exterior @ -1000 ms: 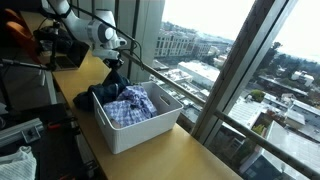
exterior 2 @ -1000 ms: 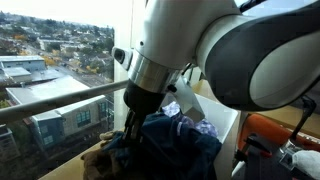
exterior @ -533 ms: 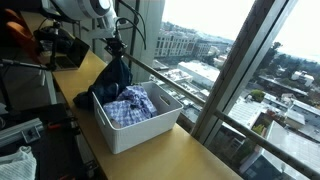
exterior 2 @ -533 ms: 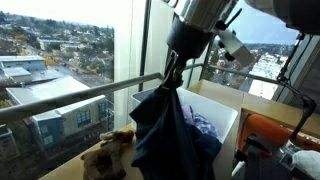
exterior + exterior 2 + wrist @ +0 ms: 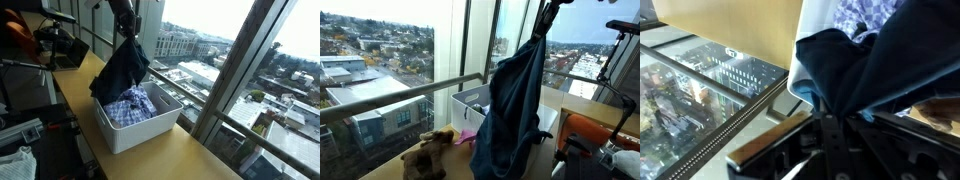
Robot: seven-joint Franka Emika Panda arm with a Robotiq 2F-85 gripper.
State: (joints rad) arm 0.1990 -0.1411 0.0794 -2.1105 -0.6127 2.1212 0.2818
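Fingers (image 5: 126,28) clenched on one bunched end of a dark blue garment (image 5: 122,68) hold it high — so it drapes full-length, hem seemingly just over the white bin (image 5: 135,135) on the table (image 5: 195,158) and the checked cloth (image 5: 130,108) inside.

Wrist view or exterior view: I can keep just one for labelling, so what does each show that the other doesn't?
Only the wrist view shows the jaws shut on a fold of the dark navy cloth garment, seen close. Only an exterior view shows its full hanging length and the brown plush toy. Both show that garment and the city buildings outside.
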